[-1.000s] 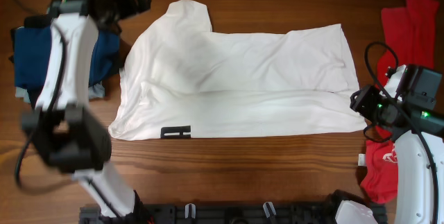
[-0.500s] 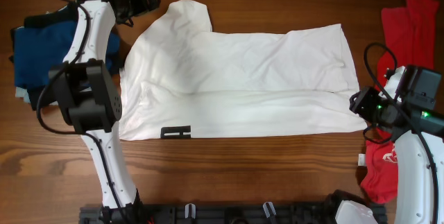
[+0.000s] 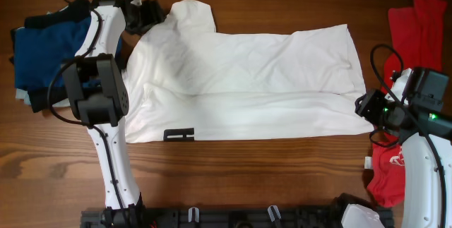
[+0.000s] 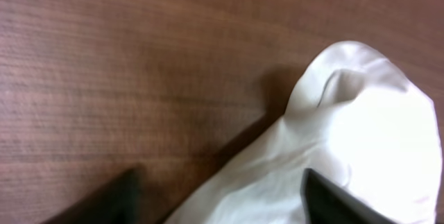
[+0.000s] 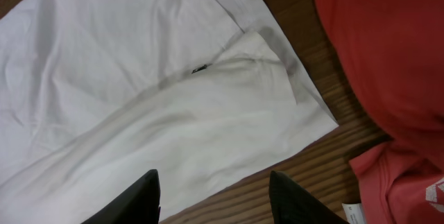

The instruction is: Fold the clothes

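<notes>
White T-shirt (image 3: 240, 80): black bar print (image 3: 179, 135); red shirt (image 3: 385, 180) white lettering (image 3: 395, 159) illegible.

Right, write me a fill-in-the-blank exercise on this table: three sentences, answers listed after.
1. The white T-shirt spread on the table carries a ____ bar print near its front-left edge.
2. The red garment lies on the robot's ____ side.
3. The folded pile on the robot's left is mostly ____.

Missing words: black; right; blue.
</notes>
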You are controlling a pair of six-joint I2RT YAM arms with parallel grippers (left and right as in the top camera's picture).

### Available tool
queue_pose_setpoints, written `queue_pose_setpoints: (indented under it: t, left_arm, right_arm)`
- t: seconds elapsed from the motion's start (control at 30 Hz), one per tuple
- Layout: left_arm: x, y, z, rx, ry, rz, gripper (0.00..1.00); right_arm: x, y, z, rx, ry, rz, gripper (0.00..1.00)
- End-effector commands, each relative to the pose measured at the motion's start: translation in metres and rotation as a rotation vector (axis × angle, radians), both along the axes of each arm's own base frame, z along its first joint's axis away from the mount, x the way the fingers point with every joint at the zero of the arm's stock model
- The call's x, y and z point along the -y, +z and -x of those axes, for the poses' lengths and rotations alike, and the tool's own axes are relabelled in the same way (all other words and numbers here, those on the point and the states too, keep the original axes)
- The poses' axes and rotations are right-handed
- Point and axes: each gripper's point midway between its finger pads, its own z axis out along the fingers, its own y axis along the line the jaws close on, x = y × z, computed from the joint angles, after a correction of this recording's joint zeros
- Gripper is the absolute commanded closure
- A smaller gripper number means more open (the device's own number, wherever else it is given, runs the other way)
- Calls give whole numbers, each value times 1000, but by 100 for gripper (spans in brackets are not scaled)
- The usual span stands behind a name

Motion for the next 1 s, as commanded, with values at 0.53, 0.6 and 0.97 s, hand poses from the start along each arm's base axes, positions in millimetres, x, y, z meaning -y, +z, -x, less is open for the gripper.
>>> queue_pose_setpoints:
  t: [0.53,0.6,0.97]
  left_arm:
    - [13,-19,27,-130,-33,10,96]
    - [12,-15,29,-134,-25,12,96]
    - [7,-18,37,-172,-15,-11,96]
  right_arm:
    - [0,-2,-1,-12,-24,-27,57]
    - [0,-3,-3,-37,-35,-45,58]
    - [28,46,-118,-45,183,-17,44]
